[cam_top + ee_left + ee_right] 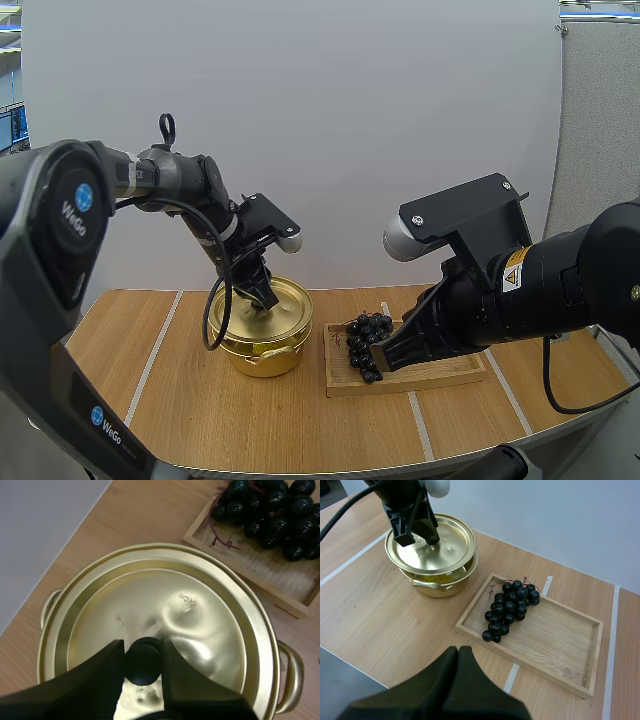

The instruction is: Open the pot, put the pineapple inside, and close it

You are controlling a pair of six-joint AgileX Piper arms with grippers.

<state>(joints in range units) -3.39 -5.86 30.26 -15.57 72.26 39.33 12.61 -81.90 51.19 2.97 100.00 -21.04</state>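
The shiny golden metal pot (262, 355) stands on the light wooden surface (190, 420) with its round golden lid (200, 625) held tilted just above it. My left gripper (141, 647) pinches the small black knob (142, 665) at the lid's centre between its two fingers. That knob looks the right hold: the lid is thin, stiff, polished metal, probably light but slippery, so it wants a straight lift without tilting against the rim. The fruit at hand is a bunch of dark purple grapes (510, 610), not a pineapple, lying at the pot-side end of the shallow wooden tray (560, 650) just beside the pot. It is likely soft, lumpy and loose, best taken gently around its middle. My right gripper (458, 652) hangs closed on nothing above the surface near the tray
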